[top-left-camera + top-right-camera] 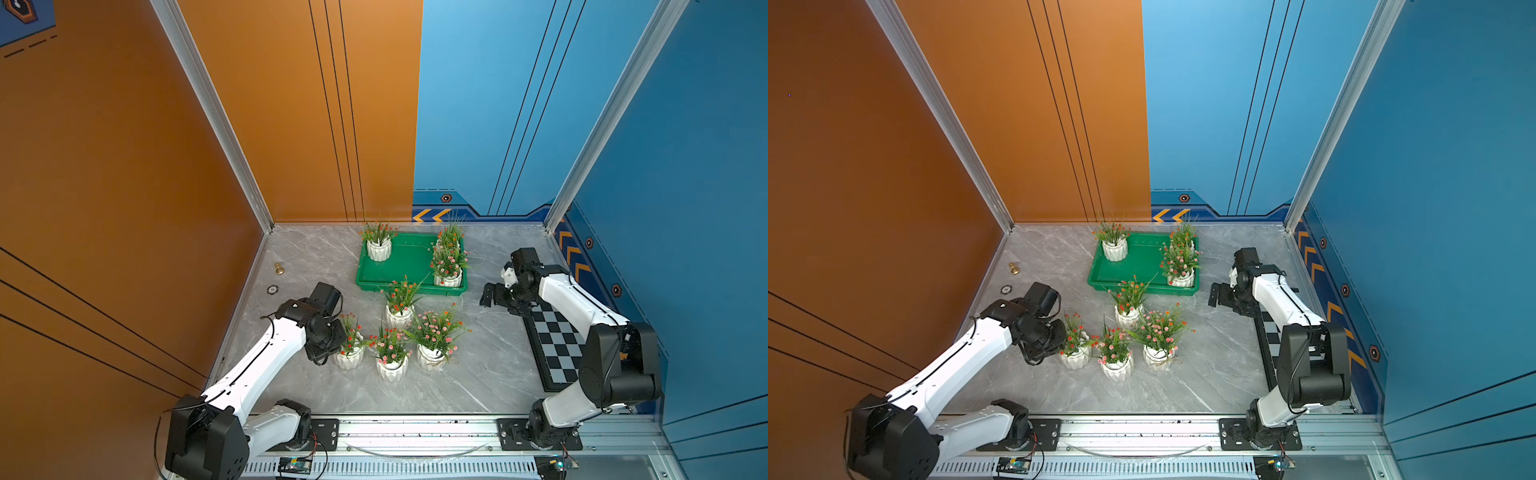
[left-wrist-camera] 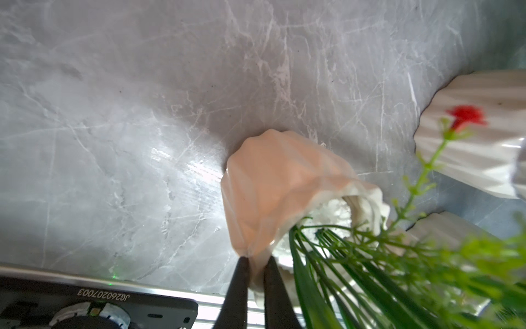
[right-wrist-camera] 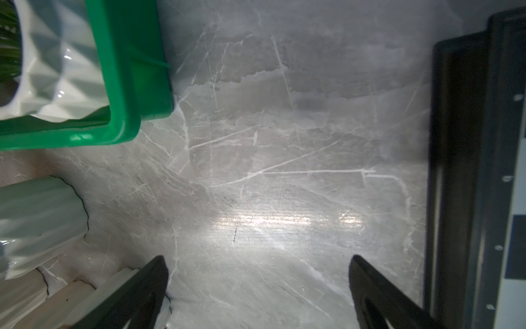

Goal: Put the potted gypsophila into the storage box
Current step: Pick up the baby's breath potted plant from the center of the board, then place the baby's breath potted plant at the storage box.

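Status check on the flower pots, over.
Left gripper shut on leftmost pot's rim; right gripper open, empty. Three pots in storage box, four outside. Middle pot stands before box's near rim.

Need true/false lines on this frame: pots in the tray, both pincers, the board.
1. Three pots stand in the green tray. True.
2. The left pincer is open. False: it is shut on the rim of a pot outside the tray.
3. The right pincer is open and holds nothing. True.
4. A pot stands on the checkered board. False: none does.
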`<move>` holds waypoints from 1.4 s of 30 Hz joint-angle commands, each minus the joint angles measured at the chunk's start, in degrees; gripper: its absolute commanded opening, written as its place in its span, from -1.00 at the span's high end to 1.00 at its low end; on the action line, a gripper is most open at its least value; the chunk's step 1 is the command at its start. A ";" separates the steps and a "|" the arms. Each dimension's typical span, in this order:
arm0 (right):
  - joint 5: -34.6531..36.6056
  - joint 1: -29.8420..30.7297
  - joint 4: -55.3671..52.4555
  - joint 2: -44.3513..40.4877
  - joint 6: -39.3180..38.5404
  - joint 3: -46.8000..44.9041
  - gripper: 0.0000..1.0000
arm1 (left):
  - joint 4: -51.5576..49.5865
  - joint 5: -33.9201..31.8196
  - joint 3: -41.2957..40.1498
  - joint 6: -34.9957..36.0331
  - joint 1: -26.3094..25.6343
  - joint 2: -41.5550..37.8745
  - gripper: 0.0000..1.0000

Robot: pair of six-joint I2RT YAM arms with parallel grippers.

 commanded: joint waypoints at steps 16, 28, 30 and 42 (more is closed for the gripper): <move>-8.11 0.05 0.33 -3.84 -3.38 1.25 -1.00 | -0.93 0.15 18.18 7.24 6.17 8.53 1.00; -8.28 0.67 1.29 -4.70 -2.38 1.64 -1.00 | -0.83 -0.18 31.77 9.17 7.09 17.99 1.00; -8.20 0.75 1.47 -4.48 -2.26 1.90 -1.00 | -0.84 -0.10 34.14 9.50 6.99 19.92 1.00; -8.50 0.76 2.09 -2.58 -2.14 4.44 -1.00 | -0.20 1.25 49.85 9.78 5.80 32.77 1.00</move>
